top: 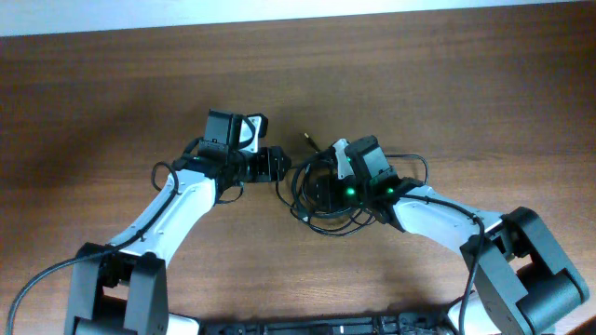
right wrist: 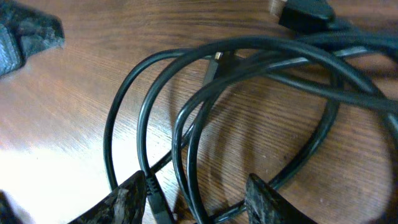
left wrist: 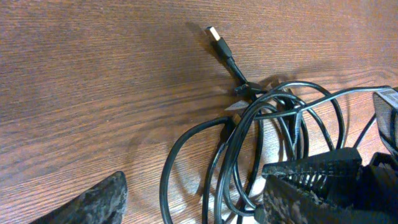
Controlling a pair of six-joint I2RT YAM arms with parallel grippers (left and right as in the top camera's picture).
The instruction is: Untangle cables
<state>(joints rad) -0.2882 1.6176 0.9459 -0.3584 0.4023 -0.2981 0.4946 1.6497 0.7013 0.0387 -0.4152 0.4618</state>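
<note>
The cables [top: 321, 216] lie as a tangled bundle of thin black loops at the table's middle. One metallic-tipped plug [top: 305, 140] sticks out toward the far side, and it also shows in the left wrist view [left wrist: 214, 34]. My left gripper [top: 277, 168] is open at the bundle's left edge, with several cable loops [left wrist: 249, 112] lying between its fingers [left wrist: 199, 205]. My right gripper [top: 321, 189] is open over the bundle. Its fingers [right wrist: 196, 205] straddle several strands of the loops [right wrist: 181, 124] without pinching them. A black plug [right wrist: 305, 12] lies at the far edge.
The brown wooden table [top: 112, 102] carries only the bundle. The two grippers sit close together, tip to tip, and the left finger shows in the right wrist view [right wrist: 25, 34]. The thicker arm wires [top: 56, 270] run along both arms.
</note>
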